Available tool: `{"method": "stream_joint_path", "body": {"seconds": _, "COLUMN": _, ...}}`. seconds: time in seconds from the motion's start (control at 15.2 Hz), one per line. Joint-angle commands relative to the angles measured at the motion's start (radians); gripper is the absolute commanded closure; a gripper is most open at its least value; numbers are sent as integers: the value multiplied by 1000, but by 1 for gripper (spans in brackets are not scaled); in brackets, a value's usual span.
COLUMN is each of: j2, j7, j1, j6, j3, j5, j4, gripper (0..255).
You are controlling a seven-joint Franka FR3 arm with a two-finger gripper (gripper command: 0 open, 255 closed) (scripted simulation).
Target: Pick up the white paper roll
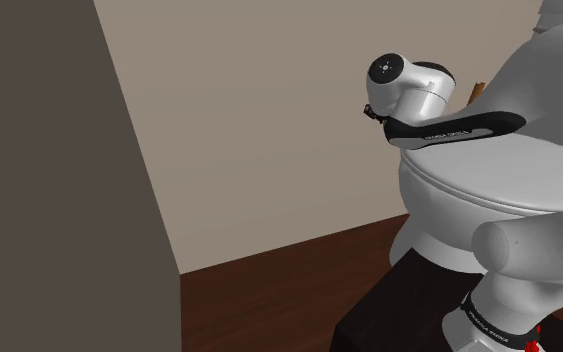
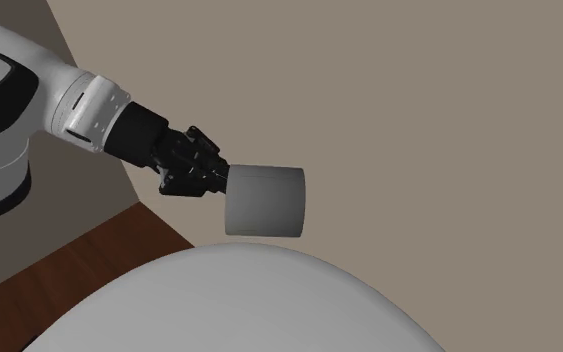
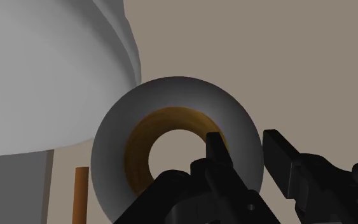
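Gripping the pale grey paper roll [image 2: 266, 200] just above the toilet [image 2: 269, 300] with the end effector [image 3: 244, 145] closed narrowly on its wall, one finger inside the brown core and one outside (a thin, off-centre hold), likely risking swivelling or slipping down onto the toilet during any jerky lift.

The paper roll [image 2: 266, 200] is rendered matt and smooth around a brown core [image 3: 136, 153], the toilet [image 1: 489, 180] smooth and faintly glossy, the floor [image 1: 269, 290] as dark wood.
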Motion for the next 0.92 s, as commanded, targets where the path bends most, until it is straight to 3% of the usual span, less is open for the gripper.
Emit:
{"method": "stream_joint_path", "body": {"seconds": 0.0, "j2": -4, "j7": -23, "j1": 8, "j6": -15, "j3": -11, "j5": 12, "j4": 16, "gripper": 255}}
{"method": "stream_joint_path", "body": {"seconds": 0.86, "j2": -19, "j7": -146, "j1": 45, "j6": -116, "j3": -63, "j5": 76, "j4": 125, "gripper": 255}}
